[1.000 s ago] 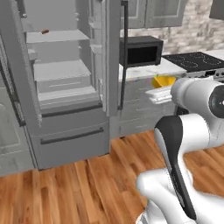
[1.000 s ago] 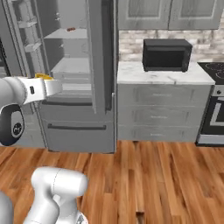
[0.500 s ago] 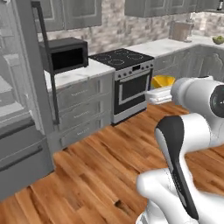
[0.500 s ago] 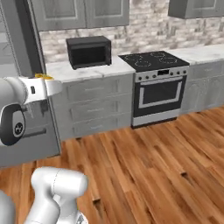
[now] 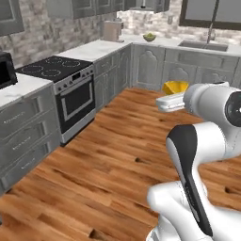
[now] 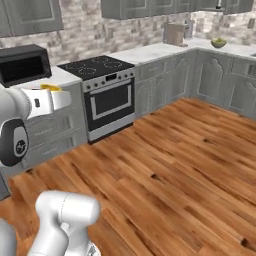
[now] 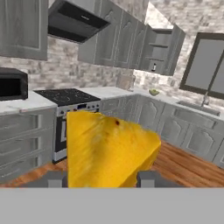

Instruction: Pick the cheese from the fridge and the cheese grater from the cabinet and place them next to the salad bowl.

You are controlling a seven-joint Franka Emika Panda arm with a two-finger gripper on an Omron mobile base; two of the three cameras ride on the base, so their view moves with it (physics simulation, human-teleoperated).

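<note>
Yellow-orange fills the middle of the hand view: the cheese (image 7: 109, 148) sits wedged between the two dark fingertips (image 7: 54, 178) of the tool (image 7: 103, 179), which is clamped on it from both sides. In the left base view the same wedge (image 5: 175, 87) pokes up behind the white hand, held in the air above the wooden floor (image 5: 113, 164); in the right base view a sliver of it (image 6: 50, 88) shows on top of the hand, in front of the tabletop by the stove.

The salad bowl (image 6: 218, 43) stands far off on the pale tabletop (image 6: 150, 50) that runs along the back wall — near the corner where it turns toward the sink. It also shows as a small tan dish with green inside in the left base view (image 5: 149, 36) and, very small, in the hand view (image 7: 153, 92). A tan board-like thing (image 6: 173, 34) leans upright on the same tabletop, well to the left of the bowl; what it is I cannot tell.

The cabinet (image 7: 162, 50) hangs open high on the wall above the bowl's stretch of tabletop, its shelves bare-looking except for a tiny dark item too small to identify. A black-topped stove (image 6: 107, 95) stands left of the corner, with the black microwave (image 6: 22, 64) on the tabletop beyond it, and a dark-framed window (image 7: 205, 65) sits over the sink (image 5: 202, 44).
</note>
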